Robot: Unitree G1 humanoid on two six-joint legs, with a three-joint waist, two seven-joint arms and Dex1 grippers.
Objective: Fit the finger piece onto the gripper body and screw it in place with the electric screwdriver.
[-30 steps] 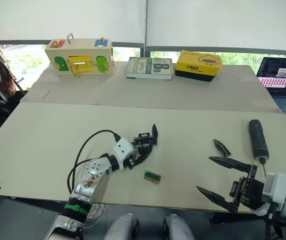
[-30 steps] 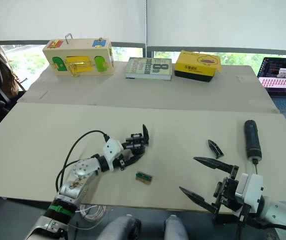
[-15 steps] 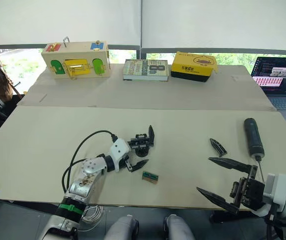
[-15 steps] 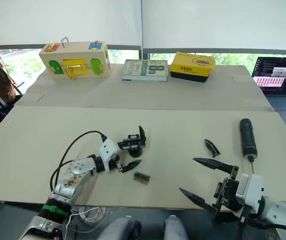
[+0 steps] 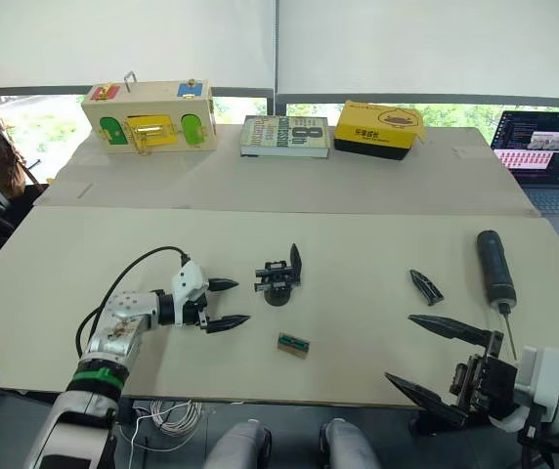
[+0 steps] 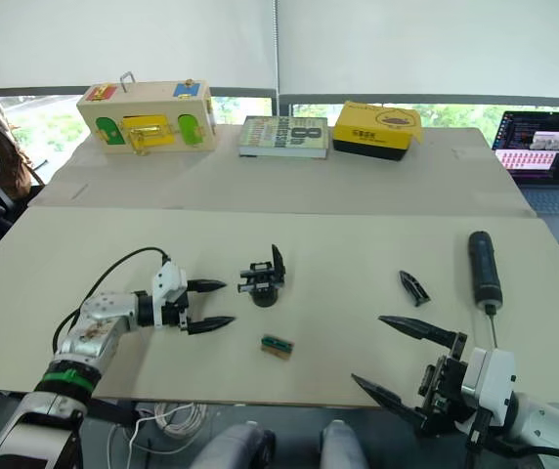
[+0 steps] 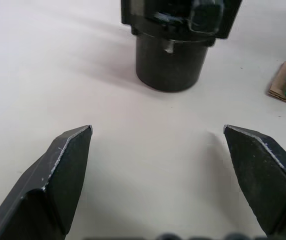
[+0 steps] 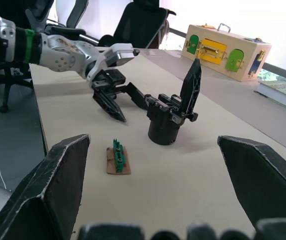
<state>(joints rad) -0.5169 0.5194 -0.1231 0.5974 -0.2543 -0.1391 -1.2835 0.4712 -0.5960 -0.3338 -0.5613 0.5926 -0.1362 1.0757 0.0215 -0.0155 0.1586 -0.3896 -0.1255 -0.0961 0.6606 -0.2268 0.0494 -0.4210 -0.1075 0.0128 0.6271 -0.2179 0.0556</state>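
Note:
The gripper body [image 5: 279,281] stands upright on the table's middle, a black pointed blade rising from its top. My left gripper [image 5: 242,301] is open just to its left, a short gap away, with nothing between its fingers [image 7: 63,167]. The loose finger piece [image 5: 425,284] lies flat to the right. Beyond it lies the electric screwdriver [image 5: 495,269], bit toward me. My right gripper [image 5: 399,347] is open at the near right edge, empty, short of both. The right wrist view looks across at the gripper body [image 8: 172,117] and the left gripper [image 8: 114,102].
A small green-and-tan block [image 5: 294,343] lies near the front edge, below the gripper body. At the back stand a wooden latch box [image 5: 150,115], a book [image 5: 284,135] and a yellow box [image 5: 379,128]. A laptop [image 5: 543,161] is at the far right.
My left gripper has let go of the gripper body and drawn back to the left, leaving it standing on the table. The right gripper has stayed almost still near the edge.

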